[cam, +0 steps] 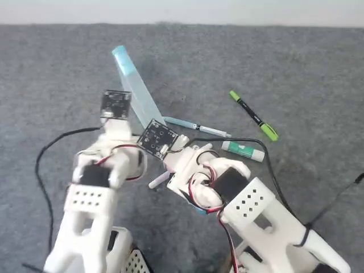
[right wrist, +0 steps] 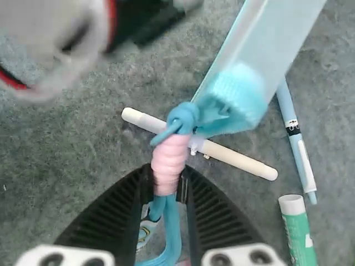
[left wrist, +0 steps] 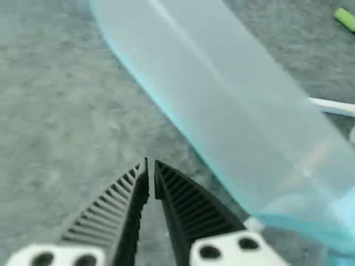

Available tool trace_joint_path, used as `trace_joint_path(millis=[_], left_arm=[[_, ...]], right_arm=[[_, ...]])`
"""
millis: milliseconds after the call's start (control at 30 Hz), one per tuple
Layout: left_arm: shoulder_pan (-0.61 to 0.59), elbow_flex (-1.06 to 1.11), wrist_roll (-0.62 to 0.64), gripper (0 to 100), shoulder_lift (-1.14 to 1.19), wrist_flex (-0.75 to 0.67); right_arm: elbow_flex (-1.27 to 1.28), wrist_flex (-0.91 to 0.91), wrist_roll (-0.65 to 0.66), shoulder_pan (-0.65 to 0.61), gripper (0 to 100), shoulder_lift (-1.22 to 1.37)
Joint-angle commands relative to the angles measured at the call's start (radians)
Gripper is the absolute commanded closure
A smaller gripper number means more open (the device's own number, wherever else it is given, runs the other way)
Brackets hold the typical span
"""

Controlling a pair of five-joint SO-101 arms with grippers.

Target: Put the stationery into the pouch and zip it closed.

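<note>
Right claw (right wrist: 166, 172) is clenching the pink zip tab (right wrist: 169, 158) of the pouch (cam: 136, 85), blue cord trailing down between the jaws. The pouch is standing tilted up off the grey counter (cam: 296, 62), its far end raised and its tab end low at the claw. Left claw (left wrist: 151, 165) is hanging just beside the pouch's long edge, jaws drawn together on nothing. All the stationery is lying outside on the counter: the white pen (right wrist: 233, 158) under the tab end, the blue pen (cam: 196, 126) and glue stick (cam: 243, 149) near the right arm, the green highlighter (cam: 254, 115) farther out. Judgement: the opening step is in hand and loading is not yet begun. Next move is likely calling for the left claw to pinch the pouch body so that a pull on the tab runs the zip instead of dragging the whole pouch.
</note>
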Motion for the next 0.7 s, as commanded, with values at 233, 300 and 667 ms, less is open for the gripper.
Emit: trace_joint_path(millis=[233,300,667], left_arm=[[-0.203,-0.028,-0.137,82,-0.310,0.180],[-0.203,-0.025,-0.138,78,-0.347,0.196],[-0.068,0.002,-0.215,77,-0.456,0.290]], right_arm=[[0.038,-0.114,-0.032,0.008,99.3,0.077],[0.037,-0.134,-0.034,0.008,99.3,0.130],[-0.021,-0.148,-0.069,0.120,99.3,0.211]])
